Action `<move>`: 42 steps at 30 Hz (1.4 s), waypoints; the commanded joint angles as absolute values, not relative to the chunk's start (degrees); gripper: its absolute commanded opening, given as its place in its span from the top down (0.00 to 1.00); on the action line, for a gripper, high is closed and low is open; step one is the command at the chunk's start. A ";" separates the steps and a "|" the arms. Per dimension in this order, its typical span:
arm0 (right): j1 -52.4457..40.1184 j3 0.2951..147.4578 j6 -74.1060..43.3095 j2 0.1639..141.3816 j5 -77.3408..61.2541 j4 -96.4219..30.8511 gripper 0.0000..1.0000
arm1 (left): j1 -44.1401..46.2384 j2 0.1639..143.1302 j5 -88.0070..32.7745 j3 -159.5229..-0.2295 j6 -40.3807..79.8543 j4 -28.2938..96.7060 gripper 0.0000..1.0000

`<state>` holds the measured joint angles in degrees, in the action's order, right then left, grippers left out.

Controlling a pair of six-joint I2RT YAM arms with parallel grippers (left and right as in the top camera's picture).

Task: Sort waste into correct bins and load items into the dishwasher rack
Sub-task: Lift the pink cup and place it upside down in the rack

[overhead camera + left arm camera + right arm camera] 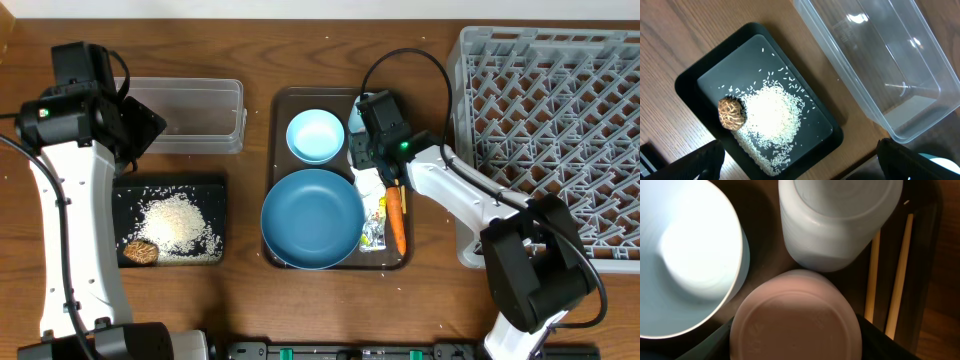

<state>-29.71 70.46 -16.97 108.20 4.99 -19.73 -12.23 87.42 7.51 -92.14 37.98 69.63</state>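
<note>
Whitish-pink cup [795, 322] upside down between right jaws, cannot tell if clamped, left jaws apart near black tray [695, 75]

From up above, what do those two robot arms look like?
The left arm and the right arm are both smooth white tubes linked by chunky black joints. The right one also has a black cable looping above its wrist and a small green light.

Your top view looks straight down on the whole desk [250, 300]. Your left wrist view shares the black tray [685, 82] with it. Your right wrist view, very close, shares the small bowl [690, 255].
</note>
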 commanded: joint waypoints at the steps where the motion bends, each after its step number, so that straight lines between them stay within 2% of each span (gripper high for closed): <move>1: -30.41 71.20 -17.12 106.17 5.08 -20.01 0.48 | -12.36 86.48 8.01 -92.86 38.89 69.82 0.02; 14: -29.17 71.20 -15.14 92.07 4.49 -25.91 0.49 | -12.36 86.48 8.01 -92.86 38.87 69.82 0.02; 20: -23.55 71.20 -14.06 82.30 4.54 -30.04 0.50 | -12.36 86.48 8.01 -92.86 38.89 69.82 0.02; 25: -14.55 71.20 -12.32 77.28 7.20 -32.95 0.50 | -12.36 86.48 8.01 -92.86 38.89 69.82 0.02; 33: 7.09 71.20 -9.58 77.43 10.48 -29.78 0.49 | -12.36 86.48 8.01 -92.86 38.89 69.82 0.02; 38: 19.29 71.20 -9.58 80.71 7.84 -27.18 0.47 | -12.36 86.48 8.01 -92.86 38.87 69.82 0.02; 42: 25.19 71.20 -9.54 84.58 2.42 -26.41 0.43 | -12.36 86.48 8.01 -92.86 38.89 69.82 0.02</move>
<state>22.74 70.46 -10.22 82.24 7.25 -26.68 -12.23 87.42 7.49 -92.14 37.98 69.63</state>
